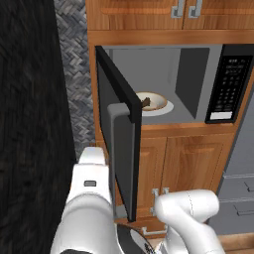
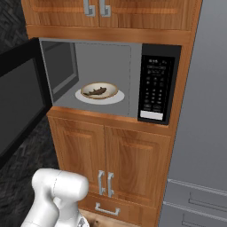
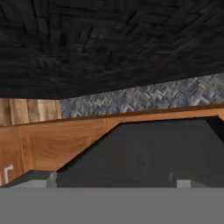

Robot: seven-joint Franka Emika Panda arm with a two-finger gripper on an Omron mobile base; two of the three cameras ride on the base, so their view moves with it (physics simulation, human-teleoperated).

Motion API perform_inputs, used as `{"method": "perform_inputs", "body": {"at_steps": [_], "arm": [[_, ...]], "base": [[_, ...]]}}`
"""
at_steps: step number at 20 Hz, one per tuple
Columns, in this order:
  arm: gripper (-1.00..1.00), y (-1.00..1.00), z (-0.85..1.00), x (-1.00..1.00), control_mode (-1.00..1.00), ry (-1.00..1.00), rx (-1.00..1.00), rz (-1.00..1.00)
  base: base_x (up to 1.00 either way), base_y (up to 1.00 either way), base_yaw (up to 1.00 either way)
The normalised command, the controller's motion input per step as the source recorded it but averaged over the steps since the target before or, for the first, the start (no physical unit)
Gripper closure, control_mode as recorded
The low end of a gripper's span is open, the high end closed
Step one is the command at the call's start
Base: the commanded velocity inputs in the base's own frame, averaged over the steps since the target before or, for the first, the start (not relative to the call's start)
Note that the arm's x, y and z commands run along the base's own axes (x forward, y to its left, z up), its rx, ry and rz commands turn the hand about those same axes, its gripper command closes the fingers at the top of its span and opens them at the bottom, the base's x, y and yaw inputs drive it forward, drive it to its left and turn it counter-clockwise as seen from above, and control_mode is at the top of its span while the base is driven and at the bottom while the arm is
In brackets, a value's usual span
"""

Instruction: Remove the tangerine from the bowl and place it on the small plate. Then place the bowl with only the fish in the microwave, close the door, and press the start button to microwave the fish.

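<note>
- The bowl [image 2: 99, 91] sits inside the microwave [image 2: 133, 57], resting on the pale round turntable disc [image 2: 113, 99] on the grey cavity floor.
- The fish [image 2: 97, 92] lies in the bowl, dark brown and slim, roughly along the bowl's width; in the left base view the bowl [image 1: 154, 100] is partly hidden behind the edge of the open door, with a bit of the fish [image 1: 146, 103] showing.
- The door [image 1: 119, 134] stands swung open toward the robot, hinged at the cavity's left side; its grey vertical bar handle [image 1: 119, 154] faces outward at the free edge.
- The black keypad panel [image 2: 155, 88] is at the right of the cavity, with a pale strip along its lower end.
- Wooden cabinet doors [image 2: 111, 164] with grey handles are below the microwave, and more cabinet doors [image 2: 97, 9] above it.
- A grey appliance front [image 2: 204, 133] rises to the right of the cabinet column.
- A dark wall [image 1: 30, 124] and a strip of grey woven tile [image 1: 74, 74] lie left of the door.
- The fingers themselves cannot be made out clearly in the hand view; they stand spread wide and carry nothing.
- Ahead of the fingers the hand view shows a dark slanted panel [image 3: 148, 153], which looks like the door, with a wood band [image 3: 57, 140] just behind it, and the woven tile [image 3: 144, 98] and dark wall [image 3: 109, 39] beyond.
- The bowl and fish are well apart from the fingers, inside the cavity beyond the door.
</note>
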Motion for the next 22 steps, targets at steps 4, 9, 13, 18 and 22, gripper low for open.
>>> {"method": "perform_inputs", "body": {"at_steps": [4, 9, 13, 18, 22], "arm": [[-1.0, 0.41, -0.65, 1.0, -1.0, 0.03, -0.05, -0.12], [-1.0, 0.02, -0.61, 1.0, -1.0, 0.02, -0.01, -0.15], [-1.0, -0.57, -0.03, 0.85, -1.0, 0.05, 0.02, -0.17], [-1.0, -0.99, 0.1, 0.4, -1.0, 0.0, 0.1, -0.08], [-1.0, -1.0, 0.1, 0.0, -1.0, -0.01, 0.13, -0.06]], "base": [[0.0, 0.0, 0.0], [0.0, 0.0, 0.0], [0.0, 0.0, 0.0], [0.0, 0.0, 0.0], [0.0, 0.0, 0.0]]}}
